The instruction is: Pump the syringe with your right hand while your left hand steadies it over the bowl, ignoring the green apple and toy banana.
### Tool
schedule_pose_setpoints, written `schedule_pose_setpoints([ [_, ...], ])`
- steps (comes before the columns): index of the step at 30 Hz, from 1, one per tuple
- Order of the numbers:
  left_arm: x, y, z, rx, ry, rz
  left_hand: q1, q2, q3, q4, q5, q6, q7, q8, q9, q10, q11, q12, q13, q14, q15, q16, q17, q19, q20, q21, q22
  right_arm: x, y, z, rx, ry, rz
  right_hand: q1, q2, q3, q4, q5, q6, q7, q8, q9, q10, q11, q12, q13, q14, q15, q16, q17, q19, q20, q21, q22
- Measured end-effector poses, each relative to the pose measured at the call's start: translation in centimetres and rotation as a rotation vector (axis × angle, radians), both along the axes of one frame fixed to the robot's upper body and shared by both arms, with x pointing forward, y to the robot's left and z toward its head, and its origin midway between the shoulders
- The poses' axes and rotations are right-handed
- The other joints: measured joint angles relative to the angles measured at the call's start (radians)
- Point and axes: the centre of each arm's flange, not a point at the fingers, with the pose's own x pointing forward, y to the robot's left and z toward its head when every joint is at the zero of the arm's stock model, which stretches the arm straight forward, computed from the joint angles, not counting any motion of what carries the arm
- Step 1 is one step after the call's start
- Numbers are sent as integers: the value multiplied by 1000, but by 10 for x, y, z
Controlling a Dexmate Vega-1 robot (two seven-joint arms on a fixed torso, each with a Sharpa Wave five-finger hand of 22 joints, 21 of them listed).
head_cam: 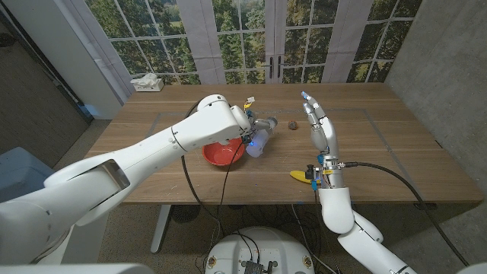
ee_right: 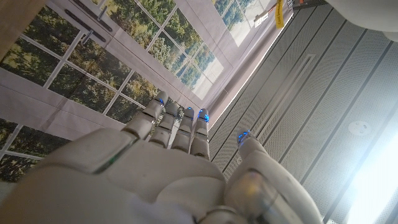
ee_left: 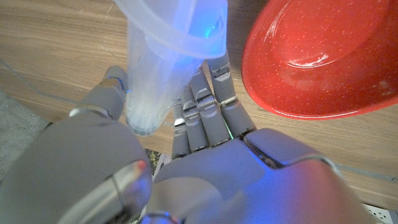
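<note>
My left hand (head_cam: 242,124) grips a translucent syringe (head_cam: 258,141) at the right rim of the red bowl (head_cam: 221,157). In the left wrist view the fingers (ee_left: 208,106) wrap the clear barrel (ee_left: 155,68), lit blue, with the red bowl (ee_left: 323,56) just beside it. My right hand (head_cam: 319,128) is raised above the table to the right of the syringe, fingers straight and apart, holding nothing. In the right wrist view that hand (ee_right: 168,168) points its fingers toward the windows. A gap separates it from the syringe.
A yellow toy banana (head_cam: 302,176) lies near the front edge by my right wrist. A small dark round object (head_cam: 293,124) sits between the two hands. A white tissue box (head_cam: 148,82) stands at the far left corner.
</note>
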Motion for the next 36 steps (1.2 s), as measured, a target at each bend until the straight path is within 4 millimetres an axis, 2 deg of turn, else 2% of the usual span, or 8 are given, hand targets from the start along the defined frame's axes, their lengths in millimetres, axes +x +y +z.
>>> schedule_pose_setpoints([
  [4,3,-4,2,12,-2,2,30,-30,0,0,0,34,-23,-45,-17,26,-26,0,0,-5,-5,0,0,-16,2,16,-1,-1,1,0,-3,-3,5,0,0,0,0,0,0,0,0,0,0,0,0,0,5,5,0,0,0,0,0,0],
  [7,6,-5,-1,34,30,7,46,-46,0,0,5,46,-25,-76,-31,36,-36,-6,0,-7,-7,-4,-2,-27,9,24,-3,0,-2,0,1,-3,1,0,0,0,0,0,0,0,0,0,0,0,0,0,5,5,0,0,0,0,0,0],
  [14,10,-9,-2,64,53,10,58,-58,0,0,8,37,-8,-140,-58,36,-36,-26,-2,-7,-7,-35,-17,-58,17,31,-13,0,-3,1,-1,-11,-5,0,0,0,0,0,0,0,0,0,0,0,0,0,5,5,0,0,0,0,0,0],
  [20,17,-13,-1,116,88,15,62,-62,0,0,8,20,11,-174,-72,35,-36,-34,-3,-10,-10,-37,-17,-60,15,37,-17,0,-3,1,-7,-17,-8,0,0,-3,-3,0,0,0,0,0,4,3,0,0,6,5,0,0,4,4,0,0],
  [22,19,-14,0,127,94,19,62,-62,0,0,8,13,19,-188,-76,23,-24,-34,-3,-11,-10,-46,-21,-69,19,37,-18,0,-3,1,-9,-20,-8,0,0,-4,-4,0,0,0,0,0,7,0,0,0,9,1,0,0,7,7,0,0],
  [24,20,-15,-2,135,116,16,51,-51,12,10,8,8,23,-202,-83,11,-13,-34,-3,-11,-10,-50,-24,-70,19,37,-21,1,-3,2,-12,-24,-10,0,0,-4,-4,0,0,0,0,0,7,0,0,0,11,0,0,0,7,7,0,0],
  [30,24,-16,-4,157,150,18,-1,1,16,10,8,5,27,-246,-100,-20,8,-35,-8,-11,-10,-71,-35,-70,19,37,-28,2,-3,2,-18,-30,-14,0,0,-4,-4,0,0,0,0,0,13,5,0,0,16,5,8,0,11,3,0,0],
  [36,26,-15,-5,163,168,18,-17,17,16,10,8,1,30,-275,-113,-39,27,-35,-12,-11,-10,-84,-39,-70,20,22,-33,2,-2,3,-23,-39,-17,0,0,0,-8,0,7,0,0,0,18,0,0,0,22,-1,8,0,18,3,0,0],
])
